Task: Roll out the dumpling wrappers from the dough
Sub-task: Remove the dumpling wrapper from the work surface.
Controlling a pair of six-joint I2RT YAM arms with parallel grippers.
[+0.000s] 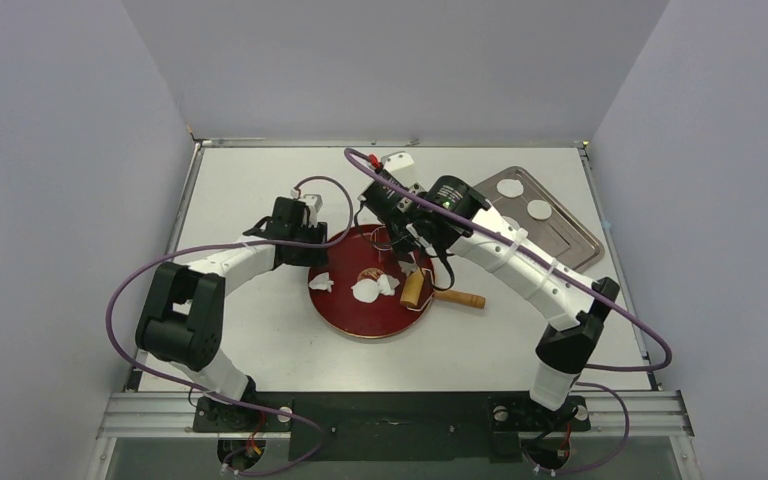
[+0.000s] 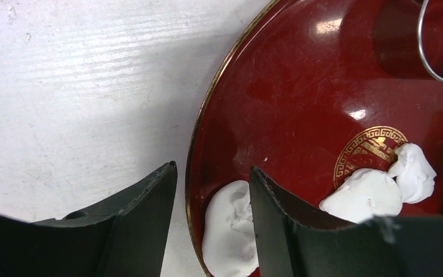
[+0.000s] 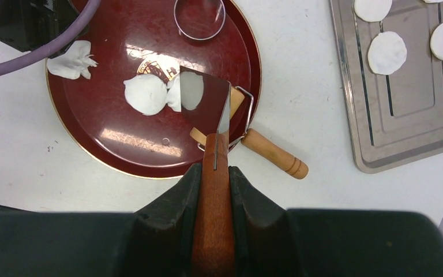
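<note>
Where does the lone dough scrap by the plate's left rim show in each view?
Top external: dough scrap on the plate's left side.
Left wrist: bottom centre, just inside the rim.
Right wrist: upper left, near the rim.
Shared landmark: gold emblem at the plate's centre.

We find bare table (image 1: 280, 340) in front of the red plate (image 1: 360, 318); on its right the rolling pin (image 1: 440, 294) and steel tray (image 1: 570, 240) block passage.

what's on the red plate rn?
Red plate: one dough scrap at its left rim, two dough pieces near the centre, a ring cutter at the far side. The right gripper's spatula hides part of one piece.
</note>
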